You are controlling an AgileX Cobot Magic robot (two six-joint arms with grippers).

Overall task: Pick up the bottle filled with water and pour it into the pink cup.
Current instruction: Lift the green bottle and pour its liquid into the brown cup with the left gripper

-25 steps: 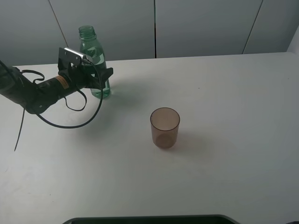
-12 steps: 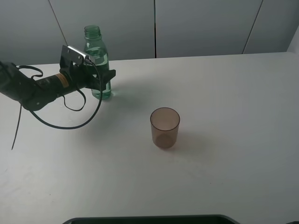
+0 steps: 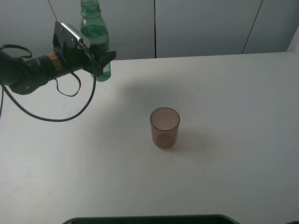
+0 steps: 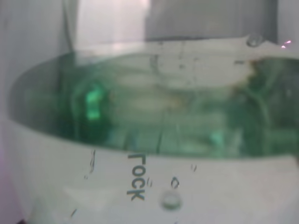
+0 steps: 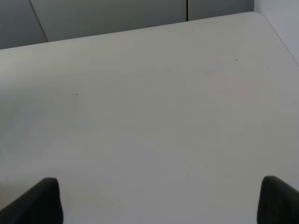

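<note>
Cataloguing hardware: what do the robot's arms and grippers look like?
The left arm is black and tubular, with an orange label band, a silver camera bracket and looping black cables. The left gripper and the right gripper's fingertips are black.

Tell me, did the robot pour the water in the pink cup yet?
Not yet. Done: the left claw is shut on the bottle, holding it upright and seemingly just off the table. In hand: the lift, with the water inside the bottle. Left: bring it over the pink cup, which looks empty, and tip the water in.
</note>
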